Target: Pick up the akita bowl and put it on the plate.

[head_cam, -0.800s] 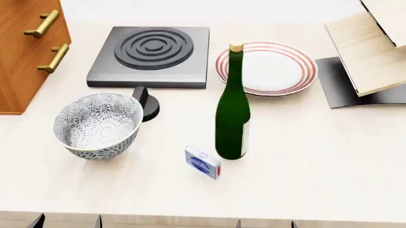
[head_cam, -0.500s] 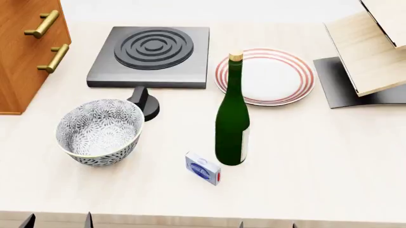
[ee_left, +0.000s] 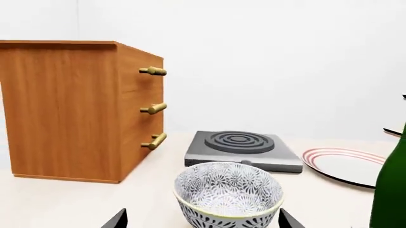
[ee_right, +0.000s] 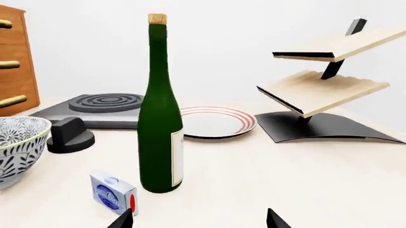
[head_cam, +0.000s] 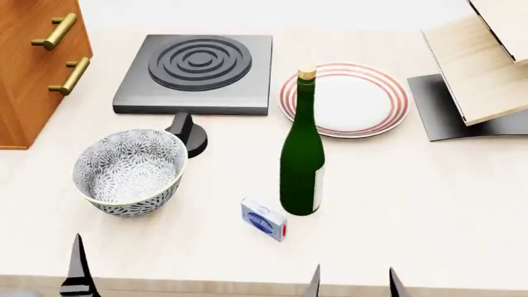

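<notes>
The akita bowl (head_cam: 130, 172), white with a dense grey-black floral pattern, stands upright at the table's front left, also seen as the bowl (ee_left: 228, 194) in the left wrist view. The plate (head_cam: 345, 99), white with red rings, lies at the back behind a green bottle (head_cam: 303, 148). My left gripper (ee_left: 201, 221) is open, its fingertips just short of the bowl and spread narrower than it. One left finger (head_cam: 78, 269) shows near the front edge. My right gripper (head_cam: 353, 279) is open and empty at the front edge, right of the bottle.
A small blue-and-white box (head_cam: 264, 219) lies left of the bottle's base. A black knob (head_cam: 190, 133) sits behind the bowl, in front of the dark stove burner (head_cam: 195, 73). A wooden drawer cabinet (head_cam: 33, 62) stands far left, a wooden rack (head_cam: 483, 62) far right.
Fingertips of both grippers have come further into the head view from the bottom edge. The bowl, plate, bottle and box shifted slightly early on. Bowl, plate and bottle have not moved since.
</notes>
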### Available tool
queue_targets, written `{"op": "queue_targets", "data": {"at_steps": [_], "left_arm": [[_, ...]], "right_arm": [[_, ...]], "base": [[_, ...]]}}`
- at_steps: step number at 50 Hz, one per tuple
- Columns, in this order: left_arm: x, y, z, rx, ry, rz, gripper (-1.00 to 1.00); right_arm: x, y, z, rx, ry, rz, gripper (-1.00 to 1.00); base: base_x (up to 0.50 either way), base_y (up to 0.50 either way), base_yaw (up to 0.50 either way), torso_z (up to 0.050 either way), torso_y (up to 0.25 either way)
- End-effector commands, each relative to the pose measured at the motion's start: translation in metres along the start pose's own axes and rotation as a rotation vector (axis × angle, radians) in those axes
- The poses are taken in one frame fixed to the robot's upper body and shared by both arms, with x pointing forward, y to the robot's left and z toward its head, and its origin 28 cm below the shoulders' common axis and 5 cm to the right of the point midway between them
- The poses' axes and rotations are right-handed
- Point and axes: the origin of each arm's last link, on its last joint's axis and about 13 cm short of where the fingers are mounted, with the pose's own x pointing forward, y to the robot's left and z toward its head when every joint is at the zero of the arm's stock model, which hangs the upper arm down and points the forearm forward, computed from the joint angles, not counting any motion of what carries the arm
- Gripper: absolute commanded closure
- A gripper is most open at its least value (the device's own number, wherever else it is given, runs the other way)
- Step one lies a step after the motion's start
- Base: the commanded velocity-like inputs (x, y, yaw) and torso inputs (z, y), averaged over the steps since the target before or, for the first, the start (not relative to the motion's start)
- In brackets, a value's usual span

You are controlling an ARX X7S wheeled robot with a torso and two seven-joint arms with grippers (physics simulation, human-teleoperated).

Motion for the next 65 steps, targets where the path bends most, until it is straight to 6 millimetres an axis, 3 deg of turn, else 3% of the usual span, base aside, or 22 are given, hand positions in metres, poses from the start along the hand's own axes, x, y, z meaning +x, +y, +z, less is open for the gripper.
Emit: {"op": "queue_targets", "data": {"at_steps": [1,12,30,39,65], "left_arm": [[0.001,-0.002,0.044,0.004,-0.143,-0.014,-1.0],[-0.014,-0.002,0.065,-0.018,-0.253,-0.008,-1.0],[-0.028,0.001,0.074,0.003,-0.335,0.019,-1.0],[-0.017,0.027,0.091,-0.001,-0.374,0.157,-1.0],[-0.016,0.029,0.088,-0.021,-0.364,0.17,-1.0]], "right_arm": [[-0.001,0.002,0.034,0.011,-0.102,-0.002,-1.0],[-0.011,0.001,0.051,0.028,-0.173,0.001,-1.0],[-0.017,-0.001,0.052,0.033,-0.198,0.007,-1.0],[-0.011,-0.021,0.06,0.06,-0.217,-0.095,-1.0],[-0.009,-0.022,0.05,0.089,-0.18,-0.092,-1.0]], "base": [[0.0,0.0,0.0,0.0,0.0],[0.0,0.0,0.0,0.0,0.0],[0.0,0.0,0.0,0.0,0.0],[0.0,0.0,0.0,0.0,0.0],[0.0,0.0,0.0,0.0,0.0]]}}
